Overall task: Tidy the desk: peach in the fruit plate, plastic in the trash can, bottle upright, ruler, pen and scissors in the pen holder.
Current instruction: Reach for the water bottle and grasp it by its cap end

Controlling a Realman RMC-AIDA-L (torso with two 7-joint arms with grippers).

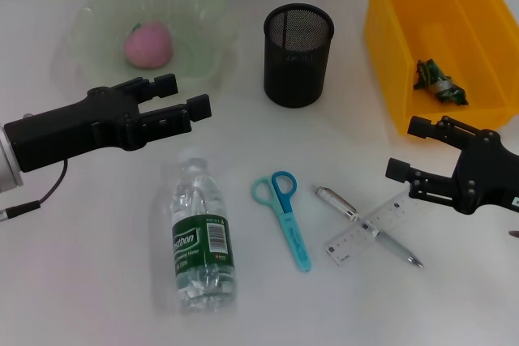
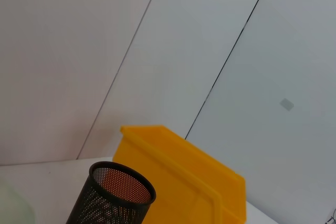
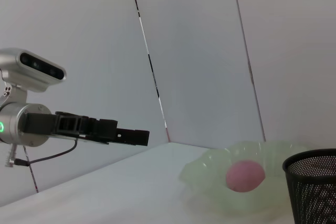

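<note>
The pink peach (image 1: pixel 147 44) lies in the pale green fruit plate (image 1: pixel 203 14) at the back left. Crumpled green plastic (image 1: pixel 438 81) sits inside the yellow trash can (image 1: pixel 385 46) at the back right. Between them stands the black mesh pen holder (image 1: pixel 298 54). A clear bottle (image 1: pixel 203 237) with a green label lies on its side near the front. To its right lie blue scissors (image 1: pixel 284 216), then a silver pen (image 1: pixel 336 200) crossing a clear ruler (image 1: pixel 345 246). My left gripper (image 1: pixel 185 95) hovers open in front of the plate. My right gripper (image 1: pixel 405 147) hangs open right of the ruler.
The left wrist view shows the pen holder (image 2: pixel 113 195) and the trash can (image 2: pixel 184 174) against a grey wall. In the right wrist view I see the left arm's gripper (image 3: pixel 126 135), the fruit plate (image 3: pixel 210 174), the peach (image 3: pixel 245 176) and the pen holder (image 3: pixel 312 182).
</note>
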